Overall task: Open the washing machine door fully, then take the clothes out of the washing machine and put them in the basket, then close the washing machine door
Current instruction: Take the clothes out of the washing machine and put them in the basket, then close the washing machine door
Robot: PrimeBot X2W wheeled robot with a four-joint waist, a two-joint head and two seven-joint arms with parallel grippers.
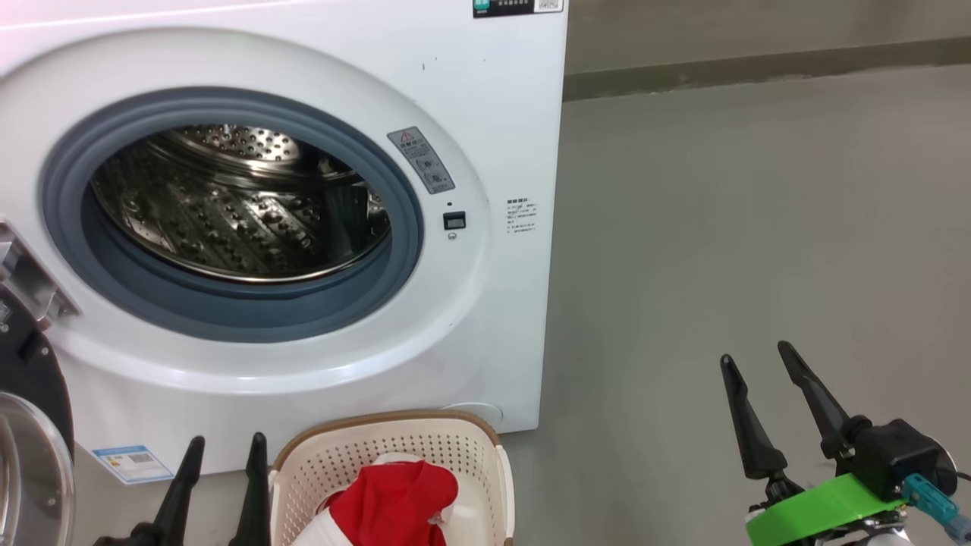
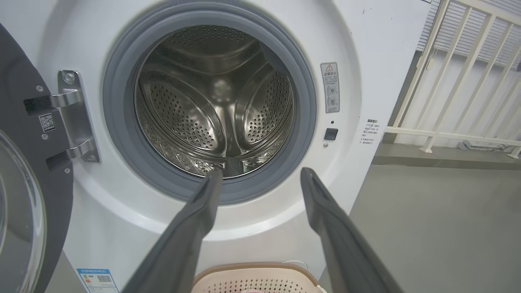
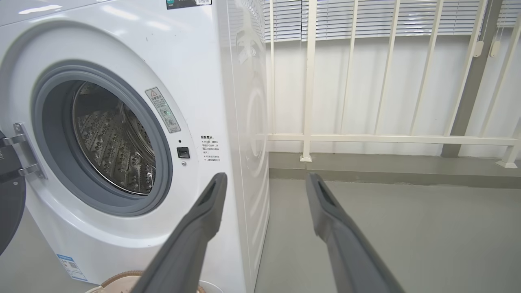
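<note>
The white washing machine [image 1: 485, 114] stands with its round opening bare, and the steel drum [image 2: 215, 106] shows no fabric inside. Its door [image 1: 30, 425] is swung open at the far left, black rim and glass bowl [image 2: 20, 211] in view. On the floor in front of the machine sits the cream basket [image 1: 470, 447] holding red clothes [image 1: 394, 497] with white trim. My left gripper [image 1: 227, 444] is open just left of the basket, pointing at the drum [image 2: 260, 173]. My right gripper [image 1: 755, 353] is open and empty over the bare floor to the right.
Grey floor [image 1: 758, 227] stretches right of the machine. A white railing [image 3: 366, 138] with blinds behind it runs along the far wall. The door hinge [image 2: 75, 118] juts out at the opening's left side.
</note>
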